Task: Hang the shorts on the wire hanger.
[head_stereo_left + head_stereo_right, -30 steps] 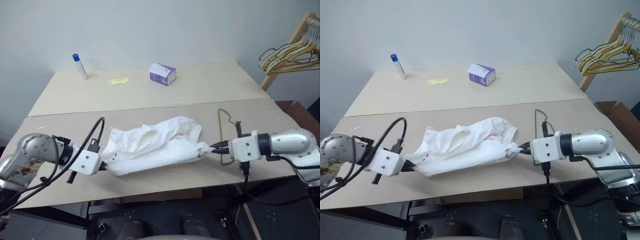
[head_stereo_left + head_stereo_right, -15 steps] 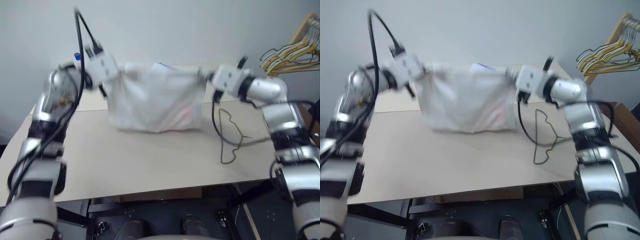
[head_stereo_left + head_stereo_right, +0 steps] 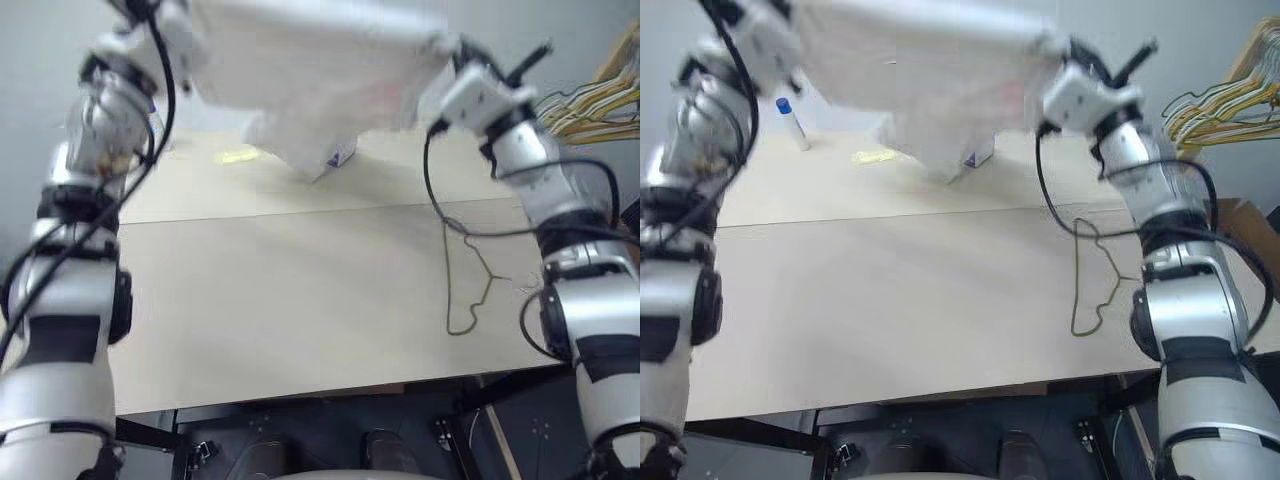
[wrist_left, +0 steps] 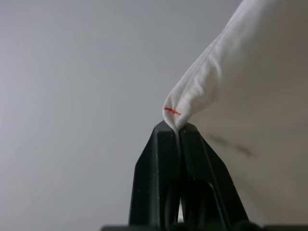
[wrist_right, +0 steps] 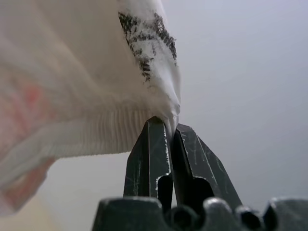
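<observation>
White cloth, the shorts [image 3: 320,75], hangs stretched high above the tabletop [image 3: 290,300], held up between the two raised arms; the left gripper [image 4: 175,129] is clamped on one corner of the fabric, its two black fingers [image 4: 156,163] pressed together with a small fold of cloth and a short red stitch pinched at their tips; the right gripper [image 5: 167,126] is likewise clenched on the opposite corner, biting a ribbed edge beside a dark smudged mark; a faint pink patch shows on the cloth near the right gripper's side, and the lower part of the shorts droops to a point over the far half of the tabletop, clear of the surface; the wire hanger [image 3: 468,280] lies flat on the tabletop toward the robot's right, hook pointing to the right, well apart from the shorts and touched by neither gripper; behind the hanging cloth a purple box [image 3: 341,153] peeks out on the far half of the tabletop, with a small yellow packet [image 3: 236,156] beside it to the left and a white tube with a blue cap [image 3: 791,122] farther left; a bunch of yellowish and dark hangers [image 3: 1225,100] sits off the tabletop at the far right.
</observation>
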Motion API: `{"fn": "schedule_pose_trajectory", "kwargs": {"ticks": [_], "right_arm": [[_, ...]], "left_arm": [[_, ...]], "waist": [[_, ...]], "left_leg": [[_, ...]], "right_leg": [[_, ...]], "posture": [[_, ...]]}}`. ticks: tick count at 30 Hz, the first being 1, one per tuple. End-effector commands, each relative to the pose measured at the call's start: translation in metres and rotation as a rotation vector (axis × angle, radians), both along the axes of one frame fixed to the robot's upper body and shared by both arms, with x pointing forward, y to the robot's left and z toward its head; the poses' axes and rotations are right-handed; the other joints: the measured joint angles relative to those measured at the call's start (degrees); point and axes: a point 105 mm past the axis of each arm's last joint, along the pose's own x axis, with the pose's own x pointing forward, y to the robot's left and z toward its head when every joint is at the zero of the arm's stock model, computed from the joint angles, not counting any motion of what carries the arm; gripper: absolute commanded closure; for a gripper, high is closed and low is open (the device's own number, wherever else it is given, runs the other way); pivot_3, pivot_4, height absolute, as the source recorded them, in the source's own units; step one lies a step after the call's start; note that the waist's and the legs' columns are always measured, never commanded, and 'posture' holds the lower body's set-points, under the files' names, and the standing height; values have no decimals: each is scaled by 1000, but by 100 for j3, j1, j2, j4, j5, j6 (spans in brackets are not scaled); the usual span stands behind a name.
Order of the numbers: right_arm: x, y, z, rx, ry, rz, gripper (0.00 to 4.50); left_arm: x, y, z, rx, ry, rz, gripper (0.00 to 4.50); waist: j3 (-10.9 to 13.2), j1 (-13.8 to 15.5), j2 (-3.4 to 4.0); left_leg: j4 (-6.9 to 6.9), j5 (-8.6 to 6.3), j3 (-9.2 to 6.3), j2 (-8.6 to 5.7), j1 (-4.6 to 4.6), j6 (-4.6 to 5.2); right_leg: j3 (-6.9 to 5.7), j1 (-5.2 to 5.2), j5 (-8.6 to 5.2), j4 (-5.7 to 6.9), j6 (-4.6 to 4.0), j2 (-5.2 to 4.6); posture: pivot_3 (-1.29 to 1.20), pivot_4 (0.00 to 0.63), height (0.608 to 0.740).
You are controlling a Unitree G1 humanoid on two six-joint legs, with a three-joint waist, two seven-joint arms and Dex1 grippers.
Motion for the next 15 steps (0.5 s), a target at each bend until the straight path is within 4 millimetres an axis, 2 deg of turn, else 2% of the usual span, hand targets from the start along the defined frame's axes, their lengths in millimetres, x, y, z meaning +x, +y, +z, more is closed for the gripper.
{"fn": "schedule_pose_trajectory", "kwargs": {"ticks": [1, 3, 8, 12, 15], "right_arm": [[-15, 7, -17, -102, 61, 131, 4500], [-22, 6, -43, -153, 153, 179, 4500], [-44, 2, -100, -318, 335, 273, 4500], [-60, 0, -128, -409, 402, 317, 4500], [-70, -1, -142, -461, 427, 338, 4500]], "left_arm": [[-29, -18, -18, 93, 82, -194, 4481], [-47, -20, -47, 155, 202, -266, 4481], [-95, -17, -101, 274, 518, -370, 4481], [-134, -3, -139, 428, 775, -404, 4481], [-156, 3, -155, 475, 920, -410, 4481]], "waist": [[0, -54, 0], [0, -148, 0], [-1, -232, -1], [0, -219, -2], [1, -160, -4]], "left_leg": [[6, 4, 0, 1, -1, 0], [14, 5, -1, 7, 5, -1], [12, -2, -9, 14, 35, 12], [17, -40, -13, 12, 55, 78], [31, -43, -7, 12, 70, 83]], "right_leg": [[2, -1, 4, 5, -1, -1], [7, 0, 9, 13, -5, 2], [42, 9, 8, 37, -6, 6], [71, 8, 8, 73, -5, 1], [77, 10, 7, 86, -7, -3]], "posture": [[86, 0, 740], [92, 0, 740], [101, 0, 740], [97, 0, 740], [92, 0, 740]]}}
